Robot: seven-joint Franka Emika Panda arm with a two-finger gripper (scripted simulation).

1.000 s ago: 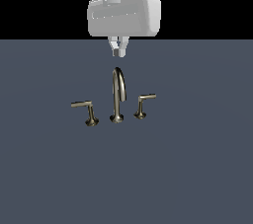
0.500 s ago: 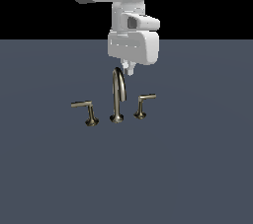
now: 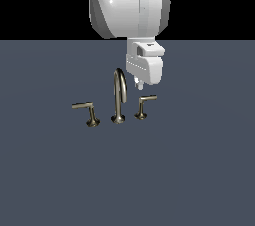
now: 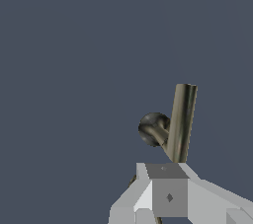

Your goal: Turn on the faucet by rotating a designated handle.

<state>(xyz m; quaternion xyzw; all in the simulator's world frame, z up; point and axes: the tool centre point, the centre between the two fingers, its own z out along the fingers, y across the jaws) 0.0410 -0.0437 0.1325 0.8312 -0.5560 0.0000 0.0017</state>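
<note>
Faucet (image 3: 118, 96) parts stand in a row on the flat grey-blue table (image 3: 199, 180), well in from its near edge and closer to its far edge. Nearest of the three is the larger lever (image 3: 86, 112), toward the exterior view's left, with its long bar pointing further to that side. Beside it in the middle rises the tall arched spout (image 3: 119, 90). On the spout's other side, toward the exterior view's right, stands the handle (image 3: 144, 105), a short post on a flared base with a short bar at the top pointing to that view's right.

Just above and slightly behind the handle hangs the hand (image 3: 140, 85), its fingertips pointing down and not touching the bar. The white arm (image 3: 129, 11) rises behind it toward the table's far edge. In the wrist view the handle's bar (image 4: 182, 122) and rounded post (image 4: 152, 129) lie just beyond the hand's grey body (image 4: 168, 193). It holds nothing; how far the fingers are parted I cannot tell.
</note>
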